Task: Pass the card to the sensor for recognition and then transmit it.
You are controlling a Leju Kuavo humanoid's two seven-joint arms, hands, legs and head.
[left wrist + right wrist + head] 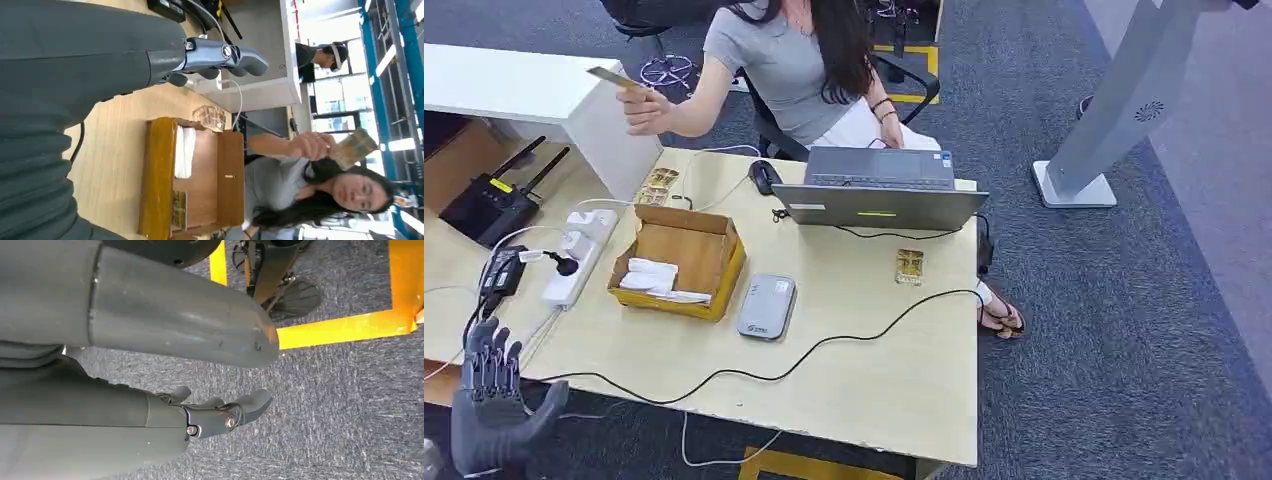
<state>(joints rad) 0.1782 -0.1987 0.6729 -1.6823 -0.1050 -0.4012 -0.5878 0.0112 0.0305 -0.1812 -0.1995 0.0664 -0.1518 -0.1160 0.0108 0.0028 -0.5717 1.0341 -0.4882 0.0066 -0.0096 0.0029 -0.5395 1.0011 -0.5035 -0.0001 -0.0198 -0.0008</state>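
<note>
A person seated behind the table holds a golden card (pixel 612 77) raised in one hand (pixel 644 108), above the table's far left corner; the left wrist view shows the same card (pixel 355 146) in that hand. The grey sensor (pixel 766 307) lies flat on the wooden table (pixel 874 370), beside a cardboard box. My left hand (pixel 492 400) is at the table's near left edge, fingers spread and pointing up, holding nothing; its fingers (pixel 220 55) are free. My right hand (pixel 210 415) hangs over grey carpet, fingers loosely extended and empty.
An open cardboard box (pixel 679 262) with white packets stands left of the sensor. A laptop (pixel 879 190), a mouse (pixel 764 175), a power strip (pixel 579 250) and a long black cable (pixel 824 345) are on the table. Another card (pixel 909 266) lies near the laptop, and more cards (pixel 657 186) behind the box.
</note>
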